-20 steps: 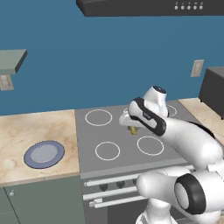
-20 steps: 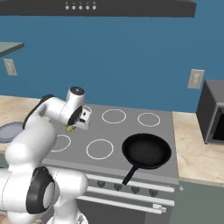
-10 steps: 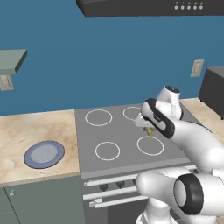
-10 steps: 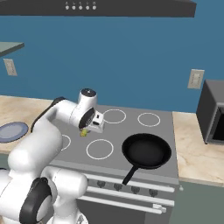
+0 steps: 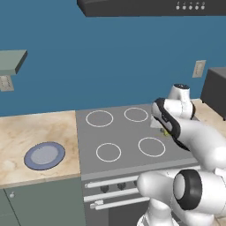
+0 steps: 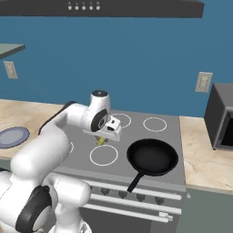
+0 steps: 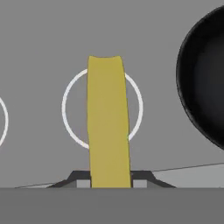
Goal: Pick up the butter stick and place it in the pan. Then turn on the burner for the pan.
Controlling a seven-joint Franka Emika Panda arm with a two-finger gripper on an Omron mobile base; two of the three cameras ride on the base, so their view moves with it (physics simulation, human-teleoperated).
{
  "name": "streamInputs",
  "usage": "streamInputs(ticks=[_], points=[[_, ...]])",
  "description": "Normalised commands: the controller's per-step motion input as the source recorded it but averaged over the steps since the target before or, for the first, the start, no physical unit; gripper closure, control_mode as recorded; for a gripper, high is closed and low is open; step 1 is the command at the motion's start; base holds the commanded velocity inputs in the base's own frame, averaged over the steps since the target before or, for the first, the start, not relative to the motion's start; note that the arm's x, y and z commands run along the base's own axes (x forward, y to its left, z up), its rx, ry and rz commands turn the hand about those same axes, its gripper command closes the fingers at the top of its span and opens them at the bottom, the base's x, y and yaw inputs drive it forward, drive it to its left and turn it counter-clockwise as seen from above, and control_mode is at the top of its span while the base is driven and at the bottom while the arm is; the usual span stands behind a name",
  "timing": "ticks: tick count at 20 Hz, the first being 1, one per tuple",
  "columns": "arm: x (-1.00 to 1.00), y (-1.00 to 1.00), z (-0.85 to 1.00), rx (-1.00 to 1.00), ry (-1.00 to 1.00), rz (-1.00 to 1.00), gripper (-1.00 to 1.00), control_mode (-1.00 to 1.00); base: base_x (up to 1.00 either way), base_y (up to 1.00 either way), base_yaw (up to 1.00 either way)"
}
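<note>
My gripper is shut on the butter stick, a thin yellow bar that hangs from the fingers above the stove top. Seen from the right base, the butter stick pokes out below the hand, over the front middle burner ring. The black pan sits on the front right burner, its handle pointing toward the stove's front edge. The pan fills the right side of the hand view, apart from the stick. A sliver of the butter stick peeks out in the left base view, by the white arm.
A blue-grey round plate lies on the beige counter left of the stove. Stove knobs line the front panel. A dark microwave stands at the right on the counter. A range hood hangs overhead.
The arm has carried the butter stick rightward across the stove, from the left burners toward the pan. The grip stays shut on it.
</note>
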Motion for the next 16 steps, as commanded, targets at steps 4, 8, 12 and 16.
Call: streamInputs(ticks=[4, 8, 12, 16], points=[[-0.10, -0.82, 0.15, 0.00, 0.15, -0.13, 1.00, -1.00, 0.00, 0.00, 0.00], [0.00, -0.73, 0.01, -0.02, 0.15, -0.13, 1.00, -1.00, 0.00, 0.00, 0.00], [0.00, -0.73, -0.03, -0.04, 0.10, -0.12, 1.00, -1.00, 0.00, 0.00, 0.00], [0.00, -0.70, -0.27, 0.00, 0.01, -0.01, 1.00, -1.00, 0.00, 0.00, 0.00]])
